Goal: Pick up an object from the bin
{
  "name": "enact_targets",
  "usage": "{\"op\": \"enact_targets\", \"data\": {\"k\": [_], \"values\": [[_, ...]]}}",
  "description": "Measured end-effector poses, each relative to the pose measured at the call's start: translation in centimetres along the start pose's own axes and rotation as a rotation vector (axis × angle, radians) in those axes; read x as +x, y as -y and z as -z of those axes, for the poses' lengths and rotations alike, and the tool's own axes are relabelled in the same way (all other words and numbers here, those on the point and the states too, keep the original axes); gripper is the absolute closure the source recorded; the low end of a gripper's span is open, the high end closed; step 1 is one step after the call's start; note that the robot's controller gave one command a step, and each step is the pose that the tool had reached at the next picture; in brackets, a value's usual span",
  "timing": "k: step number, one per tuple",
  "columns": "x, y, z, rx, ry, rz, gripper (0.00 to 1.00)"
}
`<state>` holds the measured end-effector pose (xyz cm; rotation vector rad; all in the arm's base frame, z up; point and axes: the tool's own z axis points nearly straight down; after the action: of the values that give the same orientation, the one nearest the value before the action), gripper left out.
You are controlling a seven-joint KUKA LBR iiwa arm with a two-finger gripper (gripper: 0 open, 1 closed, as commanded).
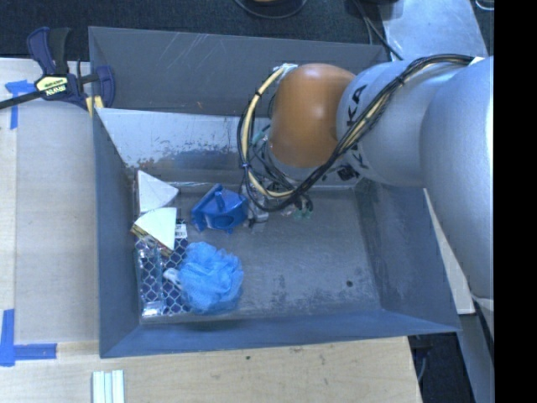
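My claw (257, 211) sits low in the bin (336, 259), just beside the blue piece (216, 211) near the back wall, apparently placed to grasp it; my cover (306, 116) overhangs it, so I cannot tell whether it is open or closed.

The claw and cables hide the right end of the blue piece (215, 211) and far floor of the bin (114, 250); the puff (210, 280) covers part of the packet (158, 277).
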<state>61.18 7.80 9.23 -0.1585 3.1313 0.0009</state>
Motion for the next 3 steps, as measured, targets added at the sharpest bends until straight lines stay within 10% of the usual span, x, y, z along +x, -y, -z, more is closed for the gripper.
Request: {"op": "enact_targets", "data": {"k": [2, 3], "values": [[-2.2, -4.5, -2.0, 0.004, 0.011, 0.433, 1.00], [-2.2, -4.5, -2.0, 0.004, 0.011, 0.432, 0.00]]}}
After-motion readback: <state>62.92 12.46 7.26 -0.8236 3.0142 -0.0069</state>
